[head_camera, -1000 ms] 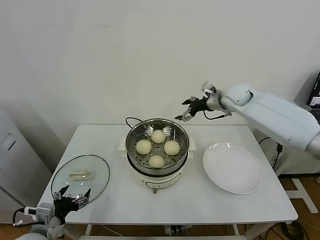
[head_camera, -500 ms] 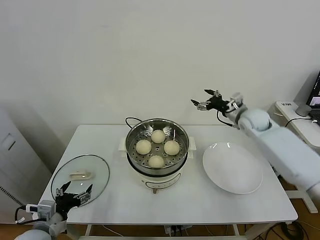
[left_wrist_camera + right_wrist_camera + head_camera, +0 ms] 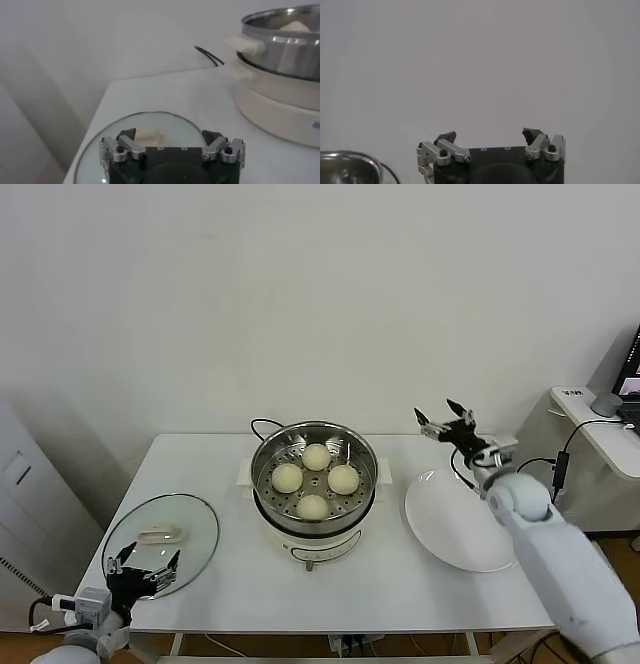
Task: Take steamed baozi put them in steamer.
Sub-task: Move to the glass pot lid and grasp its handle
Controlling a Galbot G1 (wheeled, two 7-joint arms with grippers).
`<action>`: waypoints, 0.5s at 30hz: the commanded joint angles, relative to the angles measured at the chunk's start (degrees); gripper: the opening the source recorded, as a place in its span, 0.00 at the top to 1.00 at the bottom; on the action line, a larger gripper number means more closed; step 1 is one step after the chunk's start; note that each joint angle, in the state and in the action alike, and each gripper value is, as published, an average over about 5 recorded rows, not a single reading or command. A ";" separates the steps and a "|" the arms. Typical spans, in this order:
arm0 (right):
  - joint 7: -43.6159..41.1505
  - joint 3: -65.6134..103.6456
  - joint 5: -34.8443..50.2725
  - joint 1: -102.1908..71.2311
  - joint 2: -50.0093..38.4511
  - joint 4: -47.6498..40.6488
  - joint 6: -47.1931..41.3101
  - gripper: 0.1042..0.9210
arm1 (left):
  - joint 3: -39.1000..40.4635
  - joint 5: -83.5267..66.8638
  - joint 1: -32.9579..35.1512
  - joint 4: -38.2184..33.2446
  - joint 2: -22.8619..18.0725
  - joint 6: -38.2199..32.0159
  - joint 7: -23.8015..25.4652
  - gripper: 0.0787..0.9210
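Several cream-white steamed baozi (image 3: 316,480) lie in the shiny steel steamer (image 3: 265,456) basket on its cream pot body at the table's middle. The steamer also shows in the left wrist view (image 3: 280,37) and its rim in the right wrist view (image 3: 345,165). My right gripper (image 3: 446,422) is open and empty, raised above the table's back edge to the right of the steamer, over the far rim of the white plate (image 3: 440,519); in its wrist view (image 3: 490,136) it faces the wall. My left gripper (image 3: 143,567) is open and empty, low at the front left corner by the glass lid (image 3: 190,529).
The glass lid with its white handle (image 3: 145,135) lies flat at the table's left. A black cord (image 3: 265,424) runs behind the steamer. A white side table with a grey object (image 3: 605,404) stands at the far right.
My right arm has swung away from above the steamer, to the right, with its gripper open and empty. The left gripper has barely shifted. The baozi have not moved.
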 commanded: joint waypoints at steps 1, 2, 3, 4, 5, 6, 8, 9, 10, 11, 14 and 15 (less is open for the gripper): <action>-2.74 16.86 -5.67 -14.69 7.54 1.25 2.40 0.12 | -0.17 29.49 0.52 9.23 0.05 -12.14 0.88 0.12; -3.02 17.39 -6.11 -15.15 7.87 1.17 2.47 0.12 | -0.30 32.78 0.69 10.12 -0.13 -13.49 0.85 0.12; -3.20 17.80 -6.38 -15.51 8.18 1.08 2.53 0.12 | -0.44 35.72 0.82 10.79 -0.33 -14.70 0.84 0.12; -3.34 18.30 -6.72 -15.89 8.53 0.95 2.56 0.12 | -0.63 39.50 0.95 11.61 -0.58 -16.31 0.76 0.12; -3.40 18.76 -7.03 -16.20 8.86 0.84 2.58 0.12 | -0.85 42.93 1.02 12.41 -0.89 -17.97 0.66 0.12; -3.50 19.18 -7.38 -16.52 9.15 0.73 2.60 0.12 | -1.09 45.73 1.06 13.12 -1.26 -19.51 0.54 0.12; -3.87 20.00 -8.29 -17.33 9.73 0.47 2.66 0.12 | -1.46 51.36 1.16 14.42 -1.96 -22.64 0.16 0.12; -4.11 20.26 -8.69 -17.70 9.92 0.38 2.71 0.12 | -1.60 53.28 1.19 14.83 -2.26 -23.61 -0.03 0.12; -4.48 20.56 -9.24 -18.13 10.14 0.26 2.82 0.12 | -1.78 55.67 1.14 15.32 -2.61 -24.74 -0.28 0.12; -4.80 20.79 -9.74 -18.52 10.33 0.14 2.92 0.12 | -1.98 58.39 1.05 15.83 -2.98 -25.74 -0.64 0.12; -5.62 21.37 -10.90 -19.36 10.88 -0.21 3.26 0.12 | -2.88 66.80 0.16 17.71 -4.22 -29.11 -2.03 0.12; -5.79 21.50 -11.09 -19.54 11.03 -0.35 3.36 0.12 | -3.15 69.47 -0.25 18.40 -4.62 -30.17 -2.65 0.12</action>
